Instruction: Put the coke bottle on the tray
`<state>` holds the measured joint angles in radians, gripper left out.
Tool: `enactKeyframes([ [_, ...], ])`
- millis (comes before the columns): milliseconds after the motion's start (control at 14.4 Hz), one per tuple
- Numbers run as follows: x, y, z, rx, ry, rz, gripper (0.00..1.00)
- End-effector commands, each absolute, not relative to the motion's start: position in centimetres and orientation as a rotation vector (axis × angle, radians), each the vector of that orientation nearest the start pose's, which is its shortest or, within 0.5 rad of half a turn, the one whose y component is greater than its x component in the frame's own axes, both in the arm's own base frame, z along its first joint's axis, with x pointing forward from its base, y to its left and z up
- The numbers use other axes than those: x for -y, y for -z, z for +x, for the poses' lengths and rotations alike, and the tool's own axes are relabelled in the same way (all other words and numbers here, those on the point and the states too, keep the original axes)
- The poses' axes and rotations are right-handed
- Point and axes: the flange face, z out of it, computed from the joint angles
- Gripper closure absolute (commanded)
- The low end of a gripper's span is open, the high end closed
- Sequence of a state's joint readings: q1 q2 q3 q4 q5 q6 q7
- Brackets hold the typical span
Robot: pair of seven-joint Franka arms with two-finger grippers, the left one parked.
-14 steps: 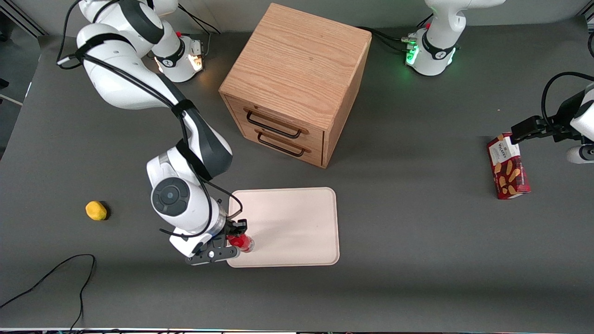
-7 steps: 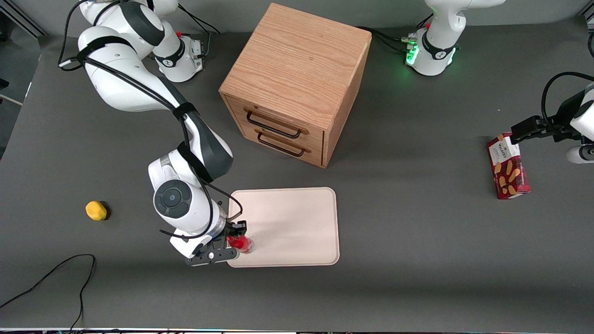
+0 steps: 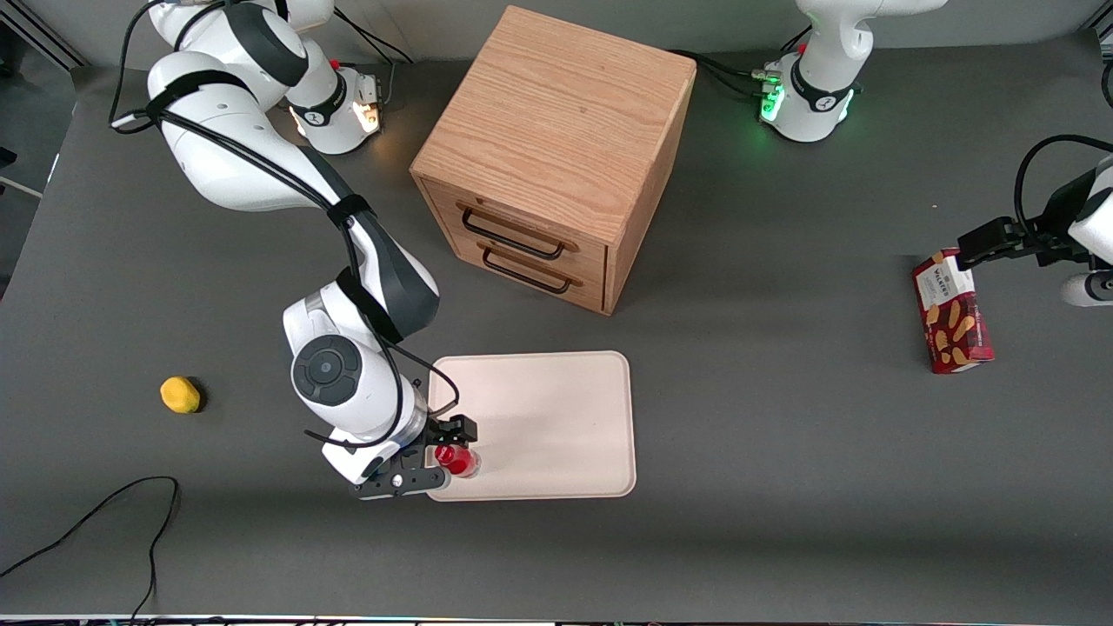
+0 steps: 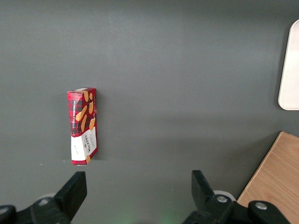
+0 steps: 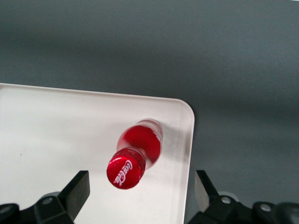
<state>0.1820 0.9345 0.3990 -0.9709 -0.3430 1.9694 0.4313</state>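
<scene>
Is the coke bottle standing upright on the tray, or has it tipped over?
Upright: the coke bottle stands on the tray, cap up, between the open end effector fingers.

The coke bottle stands upright on the tray, in the corner nearest the front camera toward the working arm's end. The gripper hangs right above it, fingers spread wide with the bottle between them and touching neither. The drawer cabinet sits farther from the front camera than the tray, well apart from it. The lemon-like ball lies on the table toward the working arm's end. The biscuit box lies toward the parked arm's end, well apart from the tray.
</scene>
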Motion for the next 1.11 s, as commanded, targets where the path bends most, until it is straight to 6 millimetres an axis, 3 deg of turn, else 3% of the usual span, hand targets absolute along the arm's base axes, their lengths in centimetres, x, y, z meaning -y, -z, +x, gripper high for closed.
enactKeyframes([
  [0, -30.5, -35.5, 72.6, 0.086, 0.22, -3.092, 0.0],
  [139, -28.5, -38.9, 71.9, 0.061, 0.228, -3.11, 0.0],
  [347, -25.6, -44.5, 67.2, -0.003, 0.15, -3.063, 0.0],
  [485, -22.3, -47.9, 64.6, -0.111, 0.138, -3.05, 0.0],
  [901, -13.7, -53.5, 54.4, -0.194, 0.113, -3.07, 0.0],
  [1040, -11.3, -56.1, 51.9, -0.231, 0.096, -3.082, 0.0],
])
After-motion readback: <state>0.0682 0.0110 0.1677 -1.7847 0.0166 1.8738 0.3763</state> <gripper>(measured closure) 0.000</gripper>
